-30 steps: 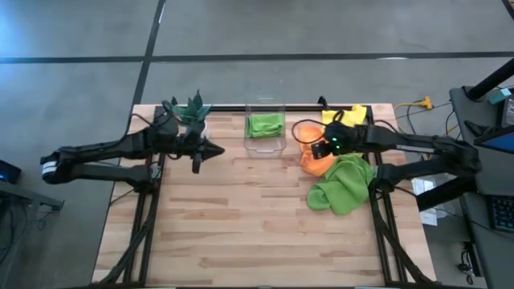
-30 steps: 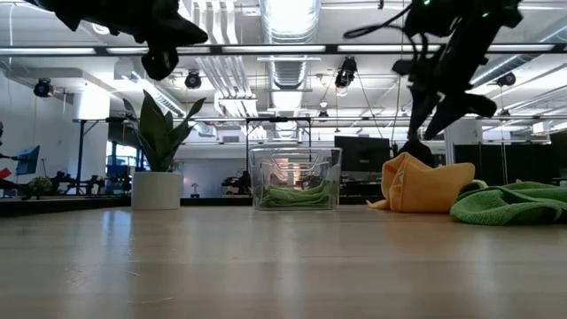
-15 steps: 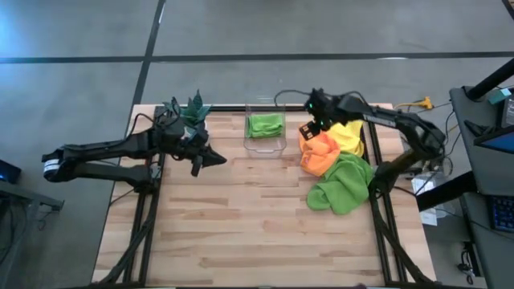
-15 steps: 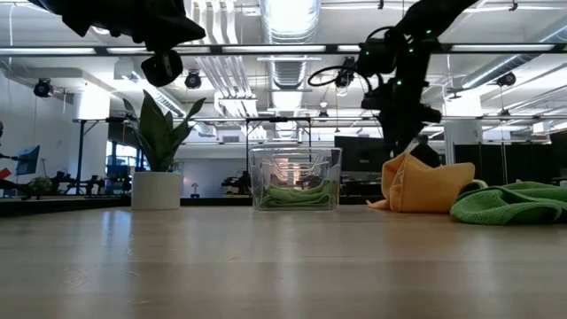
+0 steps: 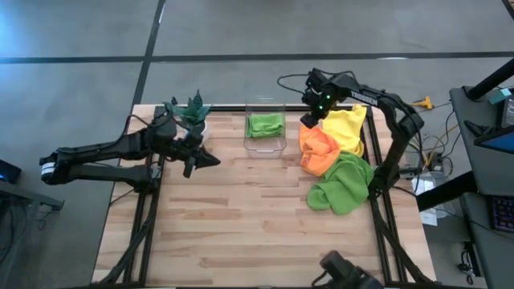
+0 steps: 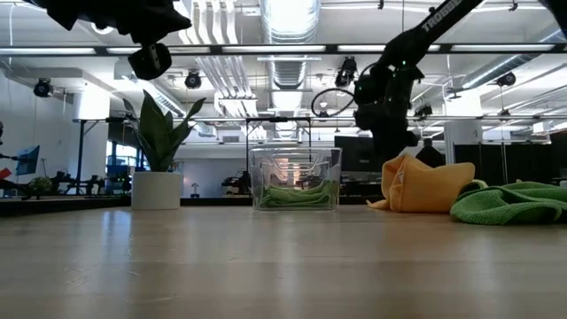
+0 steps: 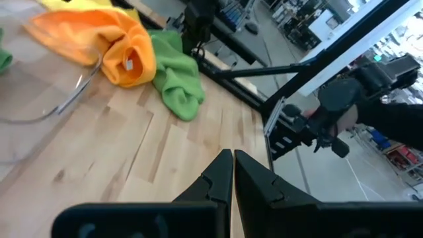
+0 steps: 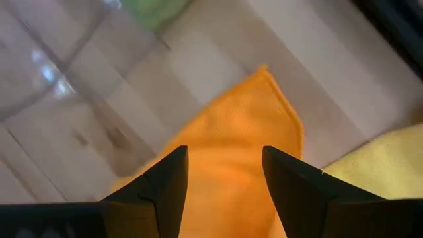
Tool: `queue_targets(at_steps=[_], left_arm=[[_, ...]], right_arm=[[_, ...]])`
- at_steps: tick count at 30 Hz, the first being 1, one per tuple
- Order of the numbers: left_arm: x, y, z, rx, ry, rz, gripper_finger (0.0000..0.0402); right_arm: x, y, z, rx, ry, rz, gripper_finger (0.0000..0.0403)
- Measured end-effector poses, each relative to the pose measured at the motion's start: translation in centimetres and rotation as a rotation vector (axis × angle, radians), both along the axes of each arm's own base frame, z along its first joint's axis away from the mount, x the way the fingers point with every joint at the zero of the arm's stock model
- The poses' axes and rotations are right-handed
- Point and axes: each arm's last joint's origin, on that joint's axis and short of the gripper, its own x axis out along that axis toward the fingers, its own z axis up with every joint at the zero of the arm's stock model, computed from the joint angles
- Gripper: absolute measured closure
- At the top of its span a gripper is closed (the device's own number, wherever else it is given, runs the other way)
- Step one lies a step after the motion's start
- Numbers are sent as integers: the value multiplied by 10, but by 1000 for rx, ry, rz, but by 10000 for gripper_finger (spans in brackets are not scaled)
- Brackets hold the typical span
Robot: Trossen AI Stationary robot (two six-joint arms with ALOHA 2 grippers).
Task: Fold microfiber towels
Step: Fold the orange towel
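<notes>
The right gripper (image 5: 307, 119) hangs above the table's far right part, just over the far corner of the orange towel (image 5: 318, 149). Its jaws stand apart with nothing between them. The right wrist view looks straight down past both fingers (image 8: 158, 188) onto orange cloth, which suggests the gripper is lined up to pinch that towel as the next one to fold.

The orange towel lies crumpled, overlapping the yellow towel (image 5: 346, 127) behind it and touching the loose green towel (image 5: 343, 183) nearer the front. All three form one heap, not yet folded.

A second green towel (image 5: 265, 124), folded, sits inside the clear bin (image 5: 278, 146) at the far middle, so the bin appears to serve as the drop point for finished pieces.

The left gripper (image 5: 210, 159) waits over the left part of the table beside the plant (image 5: 191, 110), jaws together and empty, well apart from the heap. The open middle of the table (image 5: 257, 217) is likely kept bare as folding space.
</notes>
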Motion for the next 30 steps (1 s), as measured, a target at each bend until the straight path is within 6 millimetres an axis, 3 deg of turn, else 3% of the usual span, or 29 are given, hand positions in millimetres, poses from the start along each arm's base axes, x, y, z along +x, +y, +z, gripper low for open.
queue_targets(at_steps=[5, 15, 20, 26, 30], left_arm=[[1, 0, -3, -7, 25, 0, 402], [11, 3, -11, -19, 73, 0, 402], [15, 4, -15, -26, 98, 0, 402], [16, 4, -16, -29, 104, 1, 402], [15, 4, -15, -28, 100, 1, 402]], right_arm=[[0, -6, -15, -46, 106, 55, 213], [4, -13, -44, -3, 159, 110, 213], [4, -19, -60, -59, 286, 101, 214], [6, -22, -71, -33, 287, 105, 226], [7, -20, -76, 54, 213, 119, 261]])
